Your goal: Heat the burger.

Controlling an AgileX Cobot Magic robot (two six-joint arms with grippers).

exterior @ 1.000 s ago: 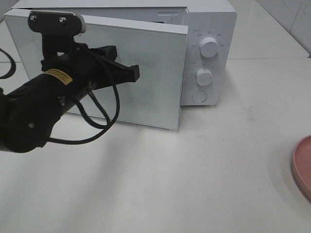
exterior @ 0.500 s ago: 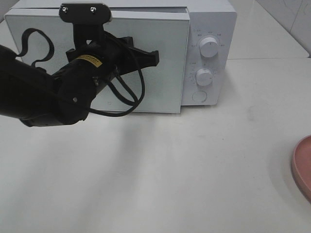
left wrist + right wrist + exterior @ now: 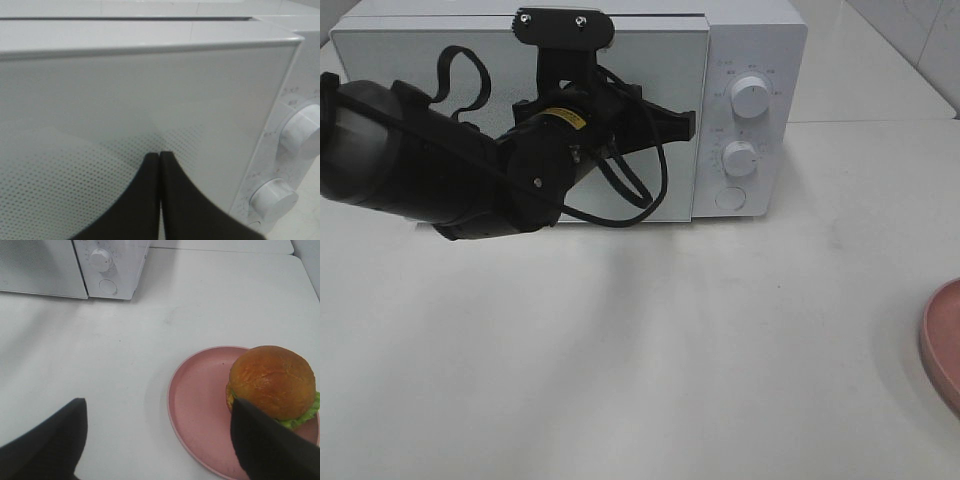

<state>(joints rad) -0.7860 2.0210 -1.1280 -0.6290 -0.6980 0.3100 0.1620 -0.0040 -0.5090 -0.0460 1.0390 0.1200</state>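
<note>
- The burger (image 3: 274,382) sits on a pink plate (image 3: 200,415) on the worktop (image 3: 150,325), beyond the right-hand one of the right arm's widely spread fingers (image 3: 265,440).
- The left arm's fingers (image 3: 159,200), pressed together, touch the microwave door (image 3: 125,115) near its knob-side edge.
- Judgement: with the burger outside, finish closing the door and back the arm away.

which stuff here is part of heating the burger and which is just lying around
Part of the job:
burger
microwave
microwave door
pink plate under the burger
left gripper, shut, at the door
right gripper, open

Just lying about:
nothing else visible on the white table
</note>
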